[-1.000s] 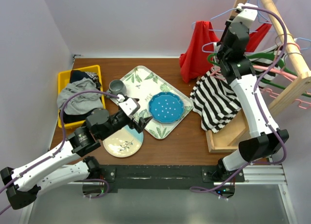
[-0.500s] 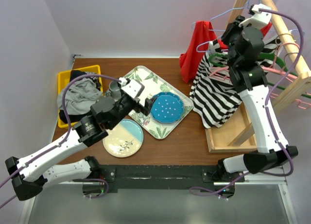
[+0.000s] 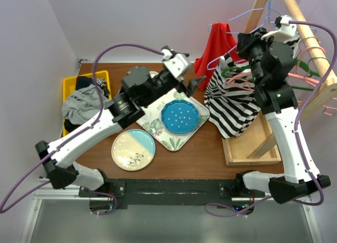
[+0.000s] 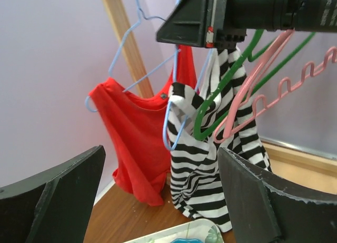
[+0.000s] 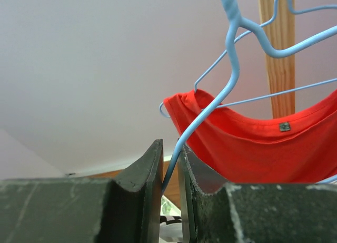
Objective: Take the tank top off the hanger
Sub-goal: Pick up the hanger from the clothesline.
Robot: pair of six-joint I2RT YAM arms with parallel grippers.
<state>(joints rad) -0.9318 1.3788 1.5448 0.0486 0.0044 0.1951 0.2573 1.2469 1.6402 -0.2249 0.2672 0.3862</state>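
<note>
Top view: the right gripper's [image 3: 244, 42] fingertips are hard to make out against its dark wrist. The striped tank top [image 3: 231, 103] hangs at the rack [image 3: 251, 159], which the right edge cuts off. The left gripper [image 3: 192, 86] hovers near it, spread wide.

Left wrist: both fingers [image 4: 58, 201] stand far apart, holding nothing. The tank top's strap loops over a blue hanger [image 4: 169, 124].

Right wrist: the jaws are nearly closed, pinching the hanger's wire.
</note>
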